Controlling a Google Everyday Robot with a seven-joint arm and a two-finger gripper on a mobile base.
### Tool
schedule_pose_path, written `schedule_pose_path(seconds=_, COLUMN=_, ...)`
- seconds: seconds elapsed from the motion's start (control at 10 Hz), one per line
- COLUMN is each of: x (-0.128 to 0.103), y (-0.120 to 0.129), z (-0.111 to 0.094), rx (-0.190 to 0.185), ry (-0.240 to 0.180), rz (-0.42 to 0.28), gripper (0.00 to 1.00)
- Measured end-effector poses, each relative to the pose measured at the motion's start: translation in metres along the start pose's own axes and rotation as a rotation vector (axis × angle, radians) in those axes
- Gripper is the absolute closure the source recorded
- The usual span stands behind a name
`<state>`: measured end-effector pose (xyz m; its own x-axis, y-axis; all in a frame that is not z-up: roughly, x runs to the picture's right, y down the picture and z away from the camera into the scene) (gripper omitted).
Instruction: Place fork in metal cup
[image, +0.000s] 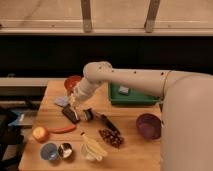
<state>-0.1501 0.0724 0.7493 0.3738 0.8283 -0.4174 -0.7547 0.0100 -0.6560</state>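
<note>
Camera view has the pincer (74, 102) low over the bench (132, 156) at centre left, likely seeking the fork, with the metal cup (65, 149) waiting at lower left; its opening I cannot tell.

Blurred hand (73, 103) low over table's (135, 156) left half; arm (150, 82) cut off at right edge.

The surface (131, 153) carries three cups: one metal cup (65, 149), one light blue cup (49, 151) and one pale cup (92, 149). There are two bowls, a red bowl (72, 82) and a purple bowl (148, 125), one green tray (134, 95) and one knife (108, 123). One gripper (73, 102) hangs near the red bowl.
</note>
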Motion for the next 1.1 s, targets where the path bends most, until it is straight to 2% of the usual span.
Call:
schedule_pose_path(seconds=0.2, x=0.013, y=0.007, z=0.007, rx=-0.019, ry=0.006, rz=-0.005, gripper=1.00)
schedule_pose_path(seconds=0.3, x=0.027, y=0.017, z=0.012, rx=-0.034, ry=0.000, rz=-0.003, gripper=1.00)
schedule_pose_path(seconds=0.7, x=0.070, y=0.059, z=0.026, rx=-0.096, ry=-0.049, rz=0.005, gripper=1.00)
schedule_pose_path(seconds=0.9, x=0.077, y=0.074, z=0.033, rx=-0.108, ry=-0.060, rz=-0.002, gripper=1.00)
schedule_pose_path(seconds=1.1, x=0.083, y=0.087, z=0.045, rx=-0.123, ry=-0.054, rz=-0.008, gripper=1.00)
